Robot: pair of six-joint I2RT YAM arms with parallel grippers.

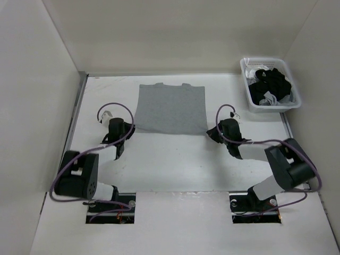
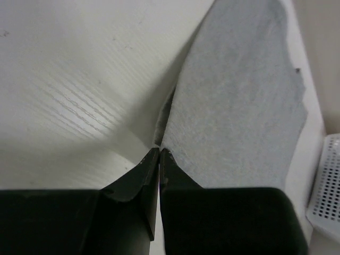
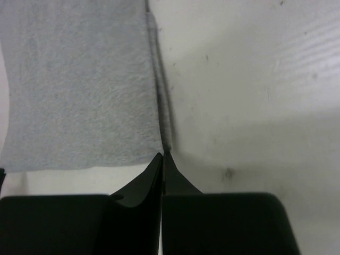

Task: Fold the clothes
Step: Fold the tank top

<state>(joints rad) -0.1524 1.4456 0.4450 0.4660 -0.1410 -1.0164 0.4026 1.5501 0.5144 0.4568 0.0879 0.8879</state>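
Left gripper (image 2: pixel 160 151), fingers pressed together, and I'm pinching the near left edge of the grey T-shirt (image 2: pixel 239 106) right at my tips, where the fabric is rising in a thin fold. Right gripper (image 3: pixel 162 155), also shut tight, is nipping the near right corner of the shirt (image 3: pixel 79 90) where the hem is running straight into my tips.

From above, both my arms are reaching forward and bending inward at the elbows. The left gripper (image 1: pixel 127 130) and right gripper (image 1: pixel 210 132) are sitting low on the white table (image 1: pixel 175 159) at the shirt's two near corners. The T-shirt (image 1: pixel 170 109) is lying flat in the far middle, neckline pointing away from me.

The top view is also giving me the whole white basket (image 1: pixel 247 71) at the far right, with black and white garments (image 1: pixel 271 85) heaped in it. My left wrist camera is catching only a sliver of that basket (image 2: pixel 326 180), and my right wrist camera is seeing just shirt and tabletop.
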